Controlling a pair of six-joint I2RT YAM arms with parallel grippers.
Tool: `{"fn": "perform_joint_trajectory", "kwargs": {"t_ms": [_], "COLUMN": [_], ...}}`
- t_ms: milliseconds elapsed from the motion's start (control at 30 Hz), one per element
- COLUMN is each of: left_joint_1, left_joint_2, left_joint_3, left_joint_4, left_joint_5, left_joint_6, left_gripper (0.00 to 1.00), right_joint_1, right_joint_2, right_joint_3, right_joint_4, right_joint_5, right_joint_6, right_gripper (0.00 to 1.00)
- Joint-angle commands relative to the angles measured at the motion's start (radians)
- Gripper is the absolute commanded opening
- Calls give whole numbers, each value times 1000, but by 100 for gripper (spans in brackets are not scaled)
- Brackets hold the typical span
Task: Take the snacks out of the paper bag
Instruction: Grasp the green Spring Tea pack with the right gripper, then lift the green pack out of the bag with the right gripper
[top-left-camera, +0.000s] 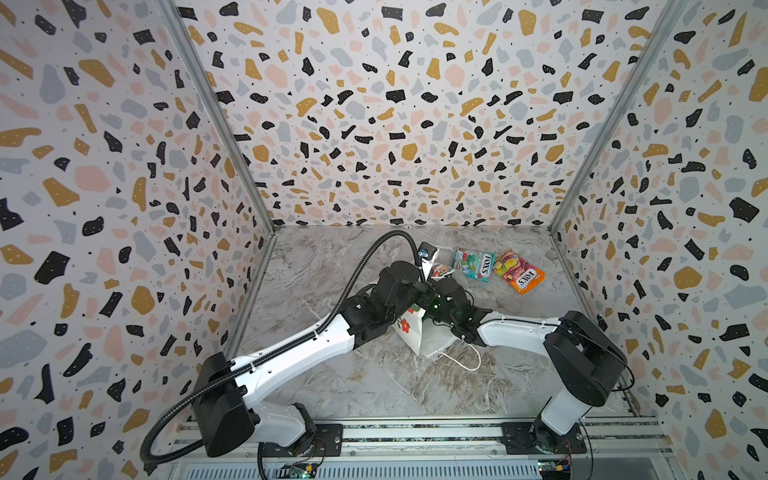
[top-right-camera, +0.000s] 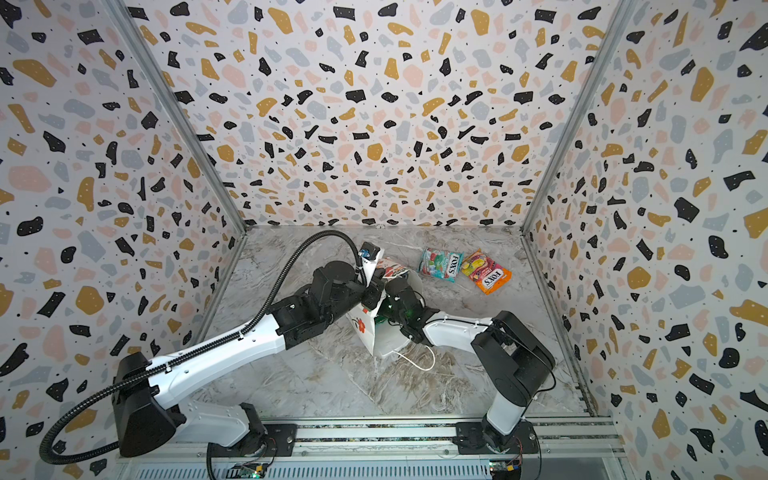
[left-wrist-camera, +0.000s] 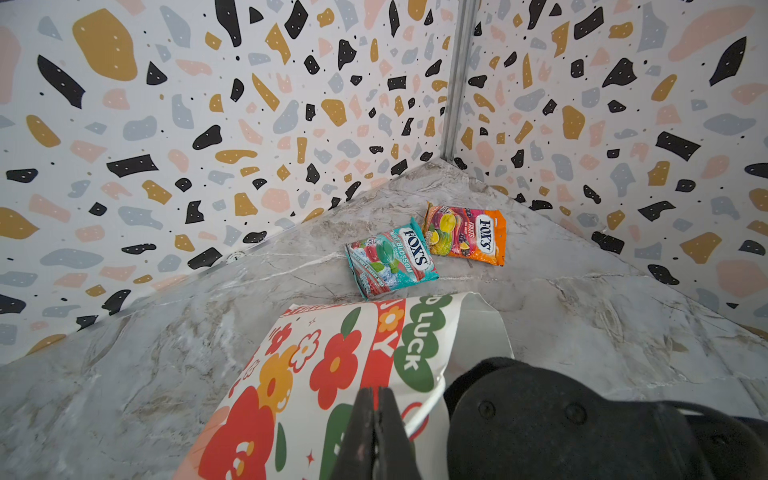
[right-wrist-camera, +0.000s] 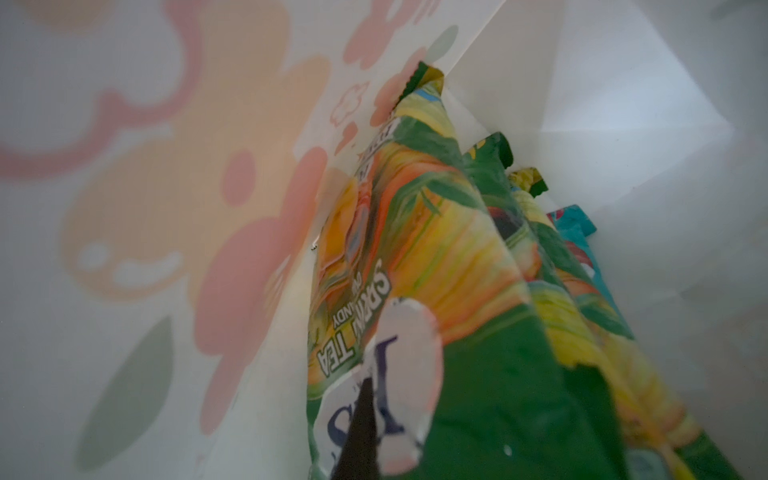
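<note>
While the floral paper bag (left-wrist-camera: 332, 374) rests mid-bench on the marble bench (left-wrist-camera: 582, 311), I have the left claw (left-wrist-camera: 376, 415) pinched together on the bag's printed wall near its mouth. My right claw (right-wrist-camera: 357, 419) is inside the bag, clamped on a green-yellow Spring Tea packet (right-wrist-camera: 415, 249). More green-yellow packets and a teal packet (right-wrist-camera: 573, 220) are stacked behind it. Outside, a Mint Blossom packet (left-wrist-camera: 390, 262) and an orange Fruits packet (left-wrist-camera: 465, 237) lie touching, near the far corner.
</note>
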Motion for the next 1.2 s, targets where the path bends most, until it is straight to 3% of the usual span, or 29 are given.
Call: {"fn": "perform_joint_trajectory", "kwargs": {"t_ms": [0, 667, 1167], "left_joint_1": [-4, -5, -5], "left_joint_2": [4, 33, 31], "left_joint_3": [5, 24, 25], "left_joint_4": [4, -31, -34], "left_joint_5": [-55, -116, -128], "left_joint_6": [-4, -13, -4], "left_gripper": [0, 0, 0], "right_joint_1": [21, 46, 60], "right_joint_2": [-75, -370, -607], "right_joint_3": [-17, -105, -3], "right_joint_4": [-52, -334, -645], "right_joint_5": [1, 21, 55], "right_joint_6": [-94, -332, -567], "right_gripper": [0, 0, 0]}}
